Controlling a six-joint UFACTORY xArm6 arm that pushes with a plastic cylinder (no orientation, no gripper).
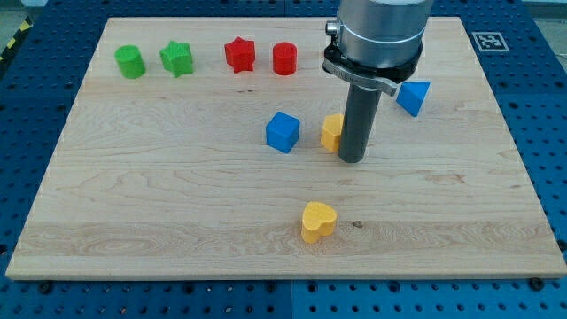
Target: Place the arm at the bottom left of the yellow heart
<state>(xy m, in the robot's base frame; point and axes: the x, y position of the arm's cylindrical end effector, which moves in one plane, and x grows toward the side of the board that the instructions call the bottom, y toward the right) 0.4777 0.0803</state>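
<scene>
Blue perforated workbench surrounds a pale wooden board [133,204] that carries eight small blocks. Two are green: a cylinder [129,62] at the view's top left and a star [177,58] just beside it. Two are red: a star [239,55] and a cylinder [284,58], side by side along the top edge. Two are blue: a cube [283,131] near the board's middle and a triangular block [413,97] toward the view's right. Two are yellow: a partly hidden block [331,132] whose shape cannot be made out, and the yellow heart [318,221], which lies alone toward the view's bottom, a little right of centre. One dark rod descends from the arm's grey housing [376,40]; my tip [351,160] rests on the board just right of the hidden yellow block, apparently touching it, between the blue cube and the blue triangle. The rod is a plain pusher and holds nothing. It stands above and slightly right of the heart, well apart from it.
</scene>
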